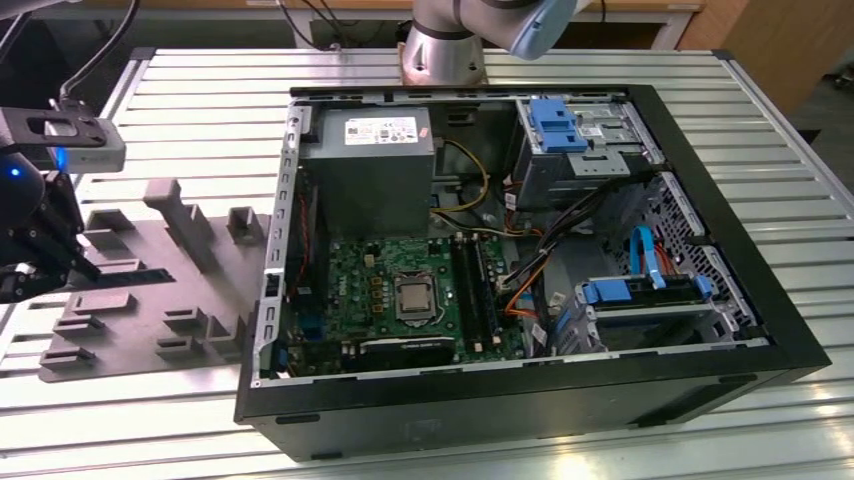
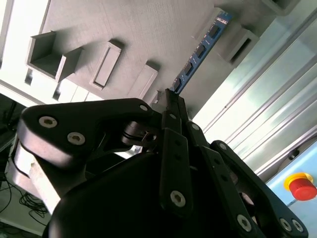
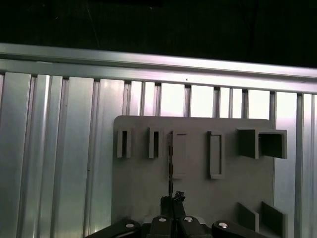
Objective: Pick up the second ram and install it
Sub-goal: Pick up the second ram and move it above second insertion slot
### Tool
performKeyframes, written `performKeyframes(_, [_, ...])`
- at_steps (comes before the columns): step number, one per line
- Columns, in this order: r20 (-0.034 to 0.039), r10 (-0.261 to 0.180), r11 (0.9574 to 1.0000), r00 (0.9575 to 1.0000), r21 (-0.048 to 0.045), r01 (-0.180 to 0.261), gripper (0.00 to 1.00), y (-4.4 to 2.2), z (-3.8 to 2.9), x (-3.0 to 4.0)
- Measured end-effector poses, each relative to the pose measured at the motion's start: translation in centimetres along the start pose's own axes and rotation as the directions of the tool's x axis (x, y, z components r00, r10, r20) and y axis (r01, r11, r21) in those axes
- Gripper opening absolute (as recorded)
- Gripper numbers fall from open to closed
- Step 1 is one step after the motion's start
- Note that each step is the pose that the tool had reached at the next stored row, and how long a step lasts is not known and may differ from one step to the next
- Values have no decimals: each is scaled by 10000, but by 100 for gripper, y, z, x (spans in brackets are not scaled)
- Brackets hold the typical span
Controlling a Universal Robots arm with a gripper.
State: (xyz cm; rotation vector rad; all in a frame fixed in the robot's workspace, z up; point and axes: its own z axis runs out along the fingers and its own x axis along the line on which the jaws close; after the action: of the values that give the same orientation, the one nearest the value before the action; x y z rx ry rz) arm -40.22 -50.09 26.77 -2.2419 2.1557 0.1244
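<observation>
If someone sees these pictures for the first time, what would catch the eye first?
The open computer case lies in the middle of the exterior view, its green motherboard exposed. In the second wrist view the gripper is shut on the second ram, a thin blue board, with the grey tray behind it.

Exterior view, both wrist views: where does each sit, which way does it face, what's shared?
Exterior view: off the arm, above, looking down on open computer case, grey tray at the exterior view's left; arm base, gripper show.
First wrist view: behind gripper, facing down its length onto tray, slatted table.
Second wrist view: beside gripper linkage, facing second ram, tray.
Shared: both wrist views show gripper shut on second ram; all show tray.
</observation>
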Motion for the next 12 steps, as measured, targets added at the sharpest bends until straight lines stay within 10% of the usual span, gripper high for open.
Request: performKeyframes(12, [188, -9, 10000, 9998, 27, 8, 11, 3, -82, -6])
